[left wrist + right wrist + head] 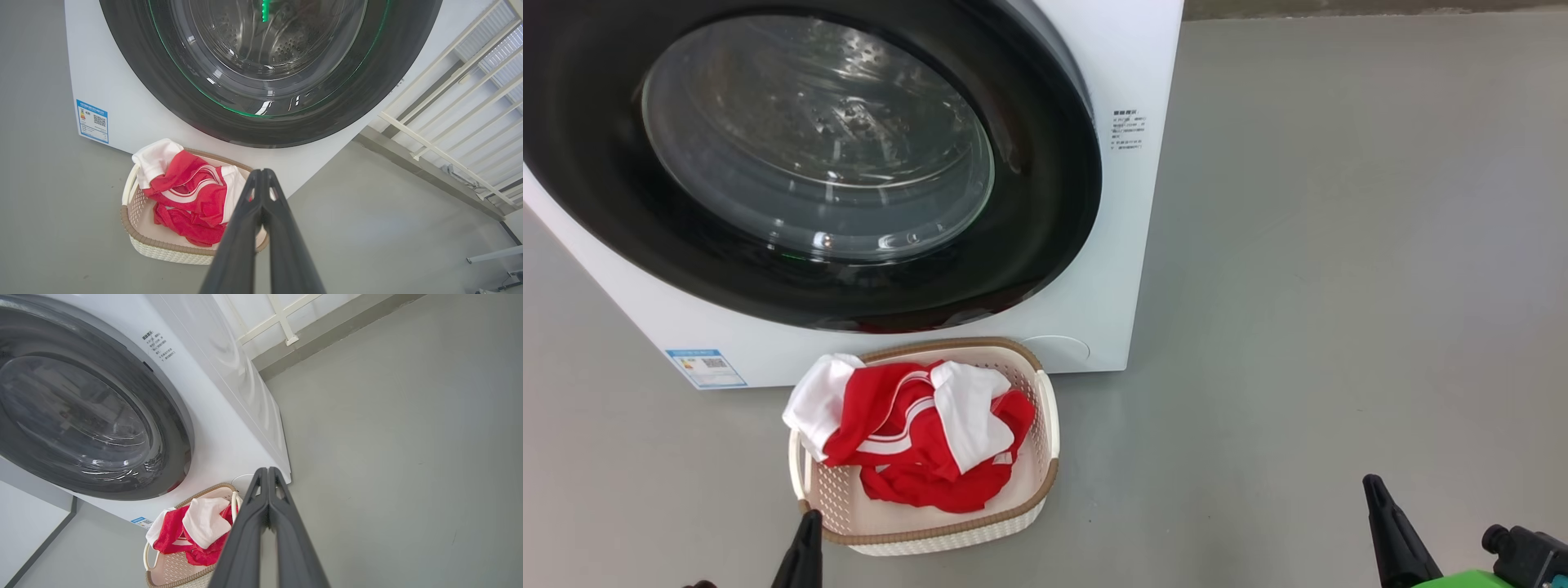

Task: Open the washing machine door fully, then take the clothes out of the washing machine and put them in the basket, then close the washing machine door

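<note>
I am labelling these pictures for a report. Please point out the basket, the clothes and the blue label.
basket [931, 534], head view, on its brown front rim.
clothes [878, 406], head view, on the red fabric.
blue label [706, 368], head view, on its middle.

One washing machine [1121, 245], one basket [931, 536]

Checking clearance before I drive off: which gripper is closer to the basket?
The left gripper: its tip is right at the near-left rim corner of the basket, while the right gripper is far off to the right.
</note>
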Robot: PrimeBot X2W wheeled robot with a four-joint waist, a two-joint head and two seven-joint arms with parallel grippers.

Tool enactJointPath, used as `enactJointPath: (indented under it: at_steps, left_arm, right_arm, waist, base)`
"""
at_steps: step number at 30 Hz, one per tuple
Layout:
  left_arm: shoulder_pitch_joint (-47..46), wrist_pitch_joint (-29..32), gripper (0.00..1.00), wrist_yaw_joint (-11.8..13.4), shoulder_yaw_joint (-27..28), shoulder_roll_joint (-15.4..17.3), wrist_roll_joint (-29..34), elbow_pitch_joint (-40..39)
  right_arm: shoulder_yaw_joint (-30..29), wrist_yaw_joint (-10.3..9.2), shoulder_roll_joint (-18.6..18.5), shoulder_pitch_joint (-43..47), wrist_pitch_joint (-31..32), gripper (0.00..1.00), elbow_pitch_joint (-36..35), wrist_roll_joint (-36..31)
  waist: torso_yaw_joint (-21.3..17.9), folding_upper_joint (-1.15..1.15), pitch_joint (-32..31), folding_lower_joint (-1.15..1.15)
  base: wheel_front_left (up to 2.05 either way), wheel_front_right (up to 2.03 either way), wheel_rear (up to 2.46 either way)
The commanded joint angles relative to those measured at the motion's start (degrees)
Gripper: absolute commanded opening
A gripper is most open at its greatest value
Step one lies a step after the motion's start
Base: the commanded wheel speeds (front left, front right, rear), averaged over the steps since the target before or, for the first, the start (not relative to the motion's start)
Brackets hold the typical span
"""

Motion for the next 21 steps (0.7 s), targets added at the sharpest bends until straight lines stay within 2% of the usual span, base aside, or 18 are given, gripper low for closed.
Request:
enactJointPath:
  at_steps: [1,21]
  left_arm:
    - [-2.1,0.4,0.00,-0.1,0.6,0.8,-1.2,-1.1]
    - [-3.7,3.4,0.00,-0.2,1.3,1.3,-14.5,-1.0]
  right_arm:
    - [-0.2,-0.02,-0.9,-2.0,0.3,0.00,-1.3,1.5]
    - [-0.9,-0.03,-0.9,-4.4,3.6,0.00,-1.5,13.1]
  waist:
    - [0.0,0.00,0.0,-0.01]
    - [0.1,0.00,-0.8,-0.01]
  base:
    - [0.00,0.00,0.00]
    - [0.00,0.00,0.00]
